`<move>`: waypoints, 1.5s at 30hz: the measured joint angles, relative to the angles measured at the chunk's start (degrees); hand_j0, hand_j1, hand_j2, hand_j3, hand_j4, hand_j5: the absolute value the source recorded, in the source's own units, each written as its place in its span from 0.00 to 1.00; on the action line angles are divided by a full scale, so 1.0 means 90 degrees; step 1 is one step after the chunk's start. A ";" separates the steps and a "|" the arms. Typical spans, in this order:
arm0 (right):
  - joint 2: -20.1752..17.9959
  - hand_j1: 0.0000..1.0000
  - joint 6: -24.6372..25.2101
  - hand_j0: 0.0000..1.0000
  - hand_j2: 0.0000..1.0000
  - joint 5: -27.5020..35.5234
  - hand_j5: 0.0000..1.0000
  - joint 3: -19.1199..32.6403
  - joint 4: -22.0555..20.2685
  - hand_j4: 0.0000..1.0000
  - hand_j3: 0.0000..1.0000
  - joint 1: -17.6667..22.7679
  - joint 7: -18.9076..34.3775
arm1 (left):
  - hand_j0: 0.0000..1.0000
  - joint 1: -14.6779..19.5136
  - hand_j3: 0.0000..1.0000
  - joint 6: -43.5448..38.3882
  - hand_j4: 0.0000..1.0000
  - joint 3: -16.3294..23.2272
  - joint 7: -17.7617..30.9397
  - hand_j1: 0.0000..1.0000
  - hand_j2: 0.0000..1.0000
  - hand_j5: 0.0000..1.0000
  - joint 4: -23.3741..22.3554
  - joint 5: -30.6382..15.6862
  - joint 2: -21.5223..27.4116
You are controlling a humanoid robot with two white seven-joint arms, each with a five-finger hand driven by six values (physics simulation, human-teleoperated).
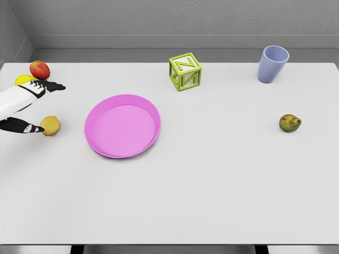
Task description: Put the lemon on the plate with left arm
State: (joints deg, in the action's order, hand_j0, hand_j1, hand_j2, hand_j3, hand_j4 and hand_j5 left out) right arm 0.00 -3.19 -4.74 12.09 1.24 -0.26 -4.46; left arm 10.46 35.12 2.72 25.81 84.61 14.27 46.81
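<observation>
Left hand (pixel 33 106) reaches in beside the lemon (pixel 51 125), left of the pink plate (pixel 122 126).
An apple (pixel 39 69) and a yellow ball (pixel 23 80) lie just behind; the fingers are spread wide, thumb touching the lemon, holding nothing.

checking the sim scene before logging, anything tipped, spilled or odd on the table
Nothing is spilled or damaged. The lilac plastic cup stands upright, and the green lattice letter cube sits flat, merely turned at an angle. The pink round plate holds nothing.
</observation>
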 measured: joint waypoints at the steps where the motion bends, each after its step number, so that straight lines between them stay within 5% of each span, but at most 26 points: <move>1: 0.0000 1.00 0.0001 1.00 1.00 0.0002 1.00 0.0016 0.0003 1.00 1.00 0.0000 0.0001 | 1.00 0.0000 1.00 0.0000 1.00 0.0002 0.0002 1.00 1.00 1.00 0.0002 0.0001 -0.0004; 13: 0.0000 1.00 0.0003 1.00 1.00 -0.0001 1.00 0.0030 0.0009 1.00 1.00 0.0000 -0.0001 | 1.00 -0.0059 1.00 -0.0001 1.00 0.0006 0.0014 1.00 1.00 1.00 -0.0016 0.0227 -0.0011; 24: 0.0000 1.00 0.0003 1.00 1.00 -0.0001 1.00 0.0030 0.0009 1.00 1.00 0.0000 -0.0001 | 1.00 0.0186 1.00 -0.0001 1.00 0.0861 -0.0042 1.00 1.00 1.00 -0.0027 0.0685 0.0492; 30: 0.0000 1.00 0.0003 1.00 1.00 -0.0001 1.00 0.0029 0.0009 1.00 1.00 0.0000 -0.0002 | 1.00 0.1250 1.00 -0.0008 1.00 0.1765 -0.0037 1.00 1.00 1.00 -0.0278 0.0829 0.0720; 35: 0.0000 1.00 0.0003 1.00 1.00 -0.0001 1.00 0.0027 0.0009 1.00 1.00 0.0000 -0.0001 | 1.00 0.1250 1.00 -0.0001 1.00 0.2246 -0.0010 1.00 1.00 1.00 -0.0470 0.0994 0.0653; 45: 0.0000 1.00 0.0003 1.00 1.00 -0.0001 1.00 0.0031 0.0009 1.00 1.00 0.0000 0.0000 | 1.00 0.1650 1.00 -0.0002 1.00 0.2397 0.0003 1.00 1.00 1.00 -0.1305 0.1187 0.0519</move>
State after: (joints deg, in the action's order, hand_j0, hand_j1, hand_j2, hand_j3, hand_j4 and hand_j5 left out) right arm 0.00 -3.16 -4.75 12.37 1.32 -0.26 -4.46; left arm 25.31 35.10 24.29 25.83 72.87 24.96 51.48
